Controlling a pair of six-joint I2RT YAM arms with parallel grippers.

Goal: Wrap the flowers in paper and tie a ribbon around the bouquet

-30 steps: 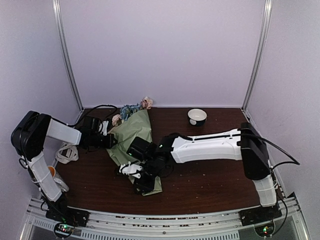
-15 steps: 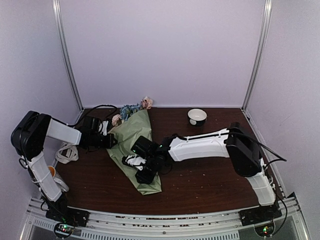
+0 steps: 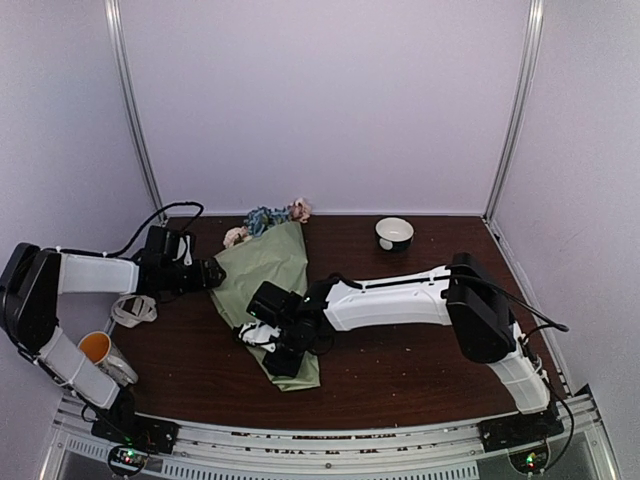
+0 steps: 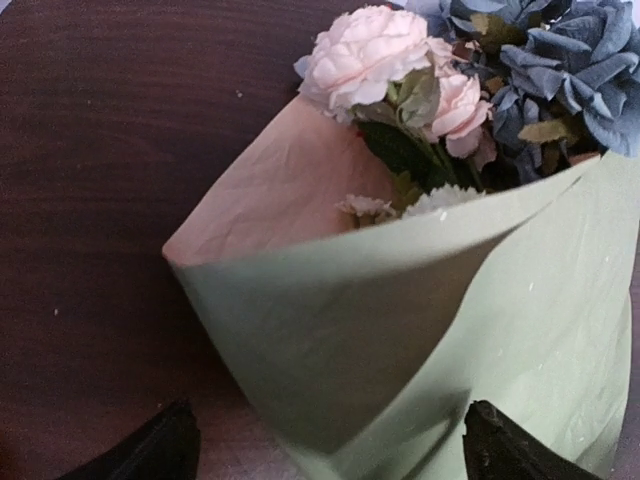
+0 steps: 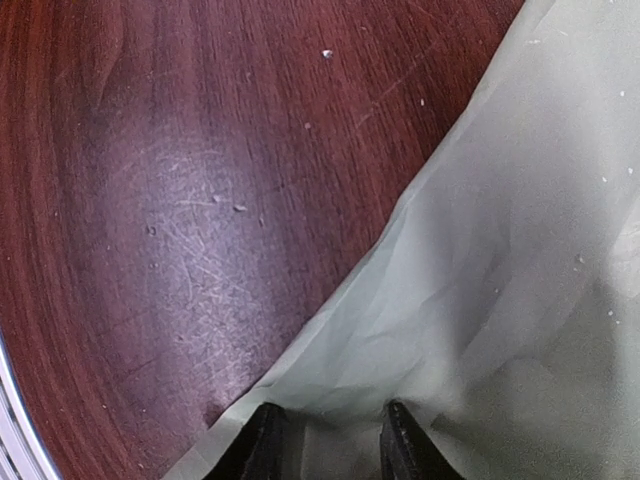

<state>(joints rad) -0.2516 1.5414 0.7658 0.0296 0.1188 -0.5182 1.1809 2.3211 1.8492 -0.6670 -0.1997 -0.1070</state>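
Note:
The bouquet (image 3: 265, 270) lies on the table as a cone of sage-green paper (image 4: 400, 300), beige inside. The flowers (image 4: 365, 50) show at its wide far end, pink blooms beside blue ones (image 4: 565, 50). My left gripper (image 3: 213, 272) stands open just left of the cone's wide end, and its fingertips (image 4: 165, 450) straddle the paper's fold without touching it. Lower down the cone, my right gripper (image 3: 283, 358) is part open on the narrow part, the paper (image 5: 500, 250) lying between its fingers (image 5: 265, 445). The cream ribbon (image 3: 133, 308) lies looped at the table's left edge.
A white bowl (image 3: 394, 232) stands at the back right. An orange cup (image 3: 95, 347) sits by the left arm's base. The right arm's white link (image 3: 400, 298) stretches across the middle of the dark wooden table (image 3: 420, 370).
My left gripper has opened, let go of the paper's edge and drawn back to the left. The right gripper has moved down, still part open on the cone.

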